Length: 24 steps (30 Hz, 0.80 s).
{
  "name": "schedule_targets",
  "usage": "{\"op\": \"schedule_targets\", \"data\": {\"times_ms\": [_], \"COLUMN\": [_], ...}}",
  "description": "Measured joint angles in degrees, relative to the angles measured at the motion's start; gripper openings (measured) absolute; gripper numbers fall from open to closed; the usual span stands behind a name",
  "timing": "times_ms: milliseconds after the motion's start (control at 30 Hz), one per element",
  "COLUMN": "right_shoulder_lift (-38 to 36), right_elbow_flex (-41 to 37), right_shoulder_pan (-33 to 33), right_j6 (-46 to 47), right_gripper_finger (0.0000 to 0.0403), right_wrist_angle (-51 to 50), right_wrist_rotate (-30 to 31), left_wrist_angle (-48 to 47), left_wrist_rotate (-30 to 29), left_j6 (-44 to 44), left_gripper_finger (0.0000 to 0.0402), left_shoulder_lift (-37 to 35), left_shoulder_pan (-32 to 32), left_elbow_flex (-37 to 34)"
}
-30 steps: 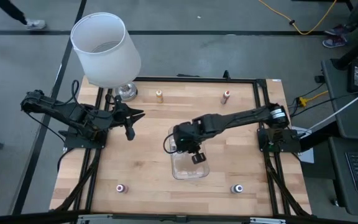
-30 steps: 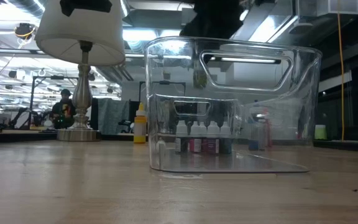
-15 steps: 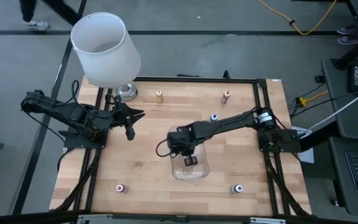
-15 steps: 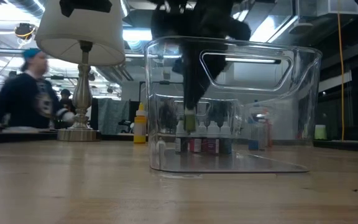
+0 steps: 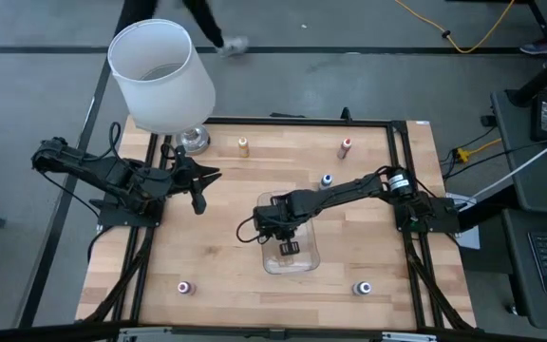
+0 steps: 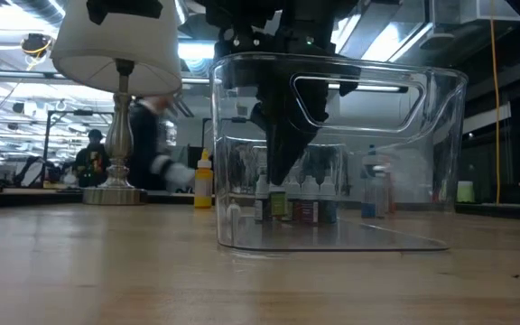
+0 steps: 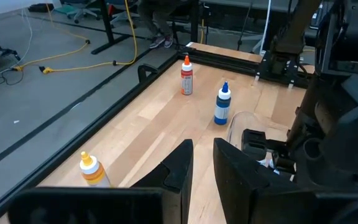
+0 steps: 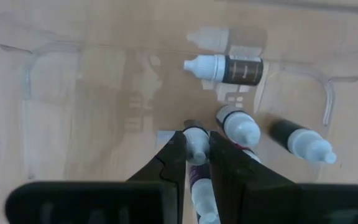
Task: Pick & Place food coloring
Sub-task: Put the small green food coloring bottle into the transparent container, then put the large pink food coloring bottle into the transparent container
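Presently the right gripper (image 8: 196, 155) reaches down inside the clear tray (image 5: 309, 258), fingers narrow, clamping a food-colouring bottle (image 8: 197, 148) by its cap. Judged light, rigid, slick plastic. Left gripper (image 7: 202, 163) waits, nearly closed, empty.

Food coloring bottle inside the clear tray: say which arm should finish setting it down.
Right. The right gripper is down inside the clear tray, shut on a bottle. The left gripper waits near the lamp.
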Motion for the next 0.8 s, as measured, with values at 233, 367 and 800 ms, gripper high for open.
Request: {"op": "schedule_targets", "data": {"times_ms": [233,367,800], "right_shoulder_lift": [0.0,0.0,-2.7], "right_elbow_flex": [0.0,0.0,-0.1], "right_shoulder_pan": [0.0,0.0,0.0], "right_j6": [0.2,0.3,0.3], "right_gripper_finger": [0.0075,0.0092,0.0116], "right_wrist_angle": [-0.1,-0.2,-1.3], "right_wrist_rotate": [2.8,3.0,3.0], "left_wrist_angle": [0.0,0.0,0.0], "left_wrist_rotate": [0.0,0.0,0.0], "left_j6": [0.0,0.0,0.5], "left_gripper_finger": [0.0059,0.0059,0.0059], "left_shoulder_lift": [0.0,0.0,0.0], "left_shoulder_pan": [0.0,0.0,0.0], "left_elbow_flex": [0.0,0.0,0.0]}}
